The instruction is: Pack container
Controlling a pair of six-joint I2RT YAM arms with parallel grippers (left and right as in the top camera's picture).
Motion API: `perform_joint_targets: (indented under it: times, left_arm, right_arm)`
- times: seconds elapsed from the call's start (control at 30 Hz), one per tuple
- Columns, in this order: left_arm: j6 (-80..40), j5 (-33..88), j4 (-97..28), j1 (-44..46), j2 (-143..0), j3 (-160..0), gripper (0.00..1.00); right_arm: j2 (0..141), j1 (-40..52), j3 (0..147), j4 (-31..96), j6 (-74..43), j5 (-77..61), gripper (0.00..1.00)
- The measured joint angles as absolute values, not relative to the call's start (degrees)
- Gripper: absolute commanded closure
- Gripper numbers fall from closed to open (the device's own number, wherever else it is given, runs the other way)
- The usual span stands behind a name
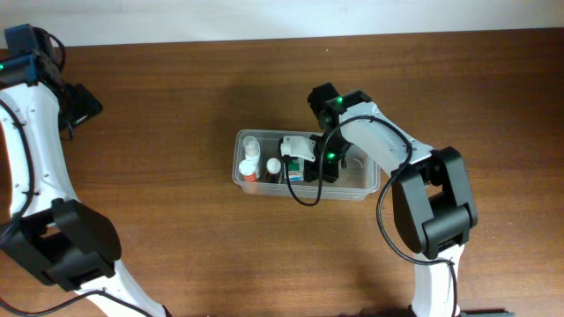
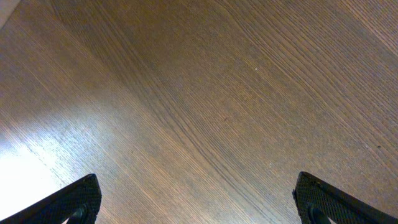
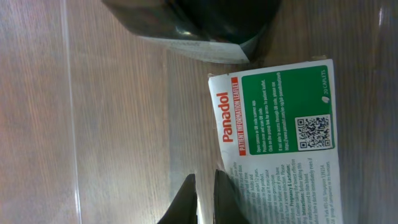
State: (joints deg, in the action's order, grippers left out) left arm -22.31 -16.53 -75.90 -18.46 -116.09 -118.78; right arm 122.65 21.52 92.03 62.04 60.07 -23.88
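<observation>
Wood-grain brown table (image 1: 176, 97). Left gripper (image 1: 85, 103) upper left of overhead, textured black fingers (image 2: 74, 202) spread wide over bare wood. Clear rounded-corner rectangular container (image 1: 238, 172) at frame centre, holding white-capped bottles (image 1: 250, 158) and flat green-white Panadol carton (image 3: 280, 106). Right gripper (image 3: 204, 186) inside it, fingers pinched shut, nothing visible between, just beside carton edge.

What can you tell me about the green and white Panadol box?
The Panadol box is a flat cardboard carton. It is white with a green panel, the name in red letters, a black square code and lots of tiny print. It looks smooth and undented. It lies flat on the see-through floor of the container, with the wooden table showing through beside it. The shut right gripper hangs over its edge, and I cannot tell whether it touches. A dark thing sits close to one end.
</observation>
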Motion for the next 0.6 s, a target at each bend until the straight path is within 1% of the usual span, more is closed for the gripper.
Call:
perform_joint_targets:
  times: [0.13,0.2,0.27,0.6]
  left_arm:
    - [-22.3,-16.5,-75.9,-18.5,-116.1,-118.8,0.0]
    - [-22.3,-16.5,-75.9,-18.5,-116.1,-118.8,0.01]
    - [-22.3,-16.5,-75.9,-18.5,-116.1,-118.8,0.01]
    - [-22.3,-16.5,-75.9,-18.5,-116.1,-118.8,0.0]
  right_arm:
    - [122.7,21.5,92.0,61.2,60.1,-23.9,0.95]
    - [122.7,21.5,92.0,60.7,59.8,-23.9,0.89]
    - [122.7,21.5,92.0,59.4,59.2,-23.9,0.87]
    - [122.7,21.5,92.0,57.8,56.8,-23.0,0.87]
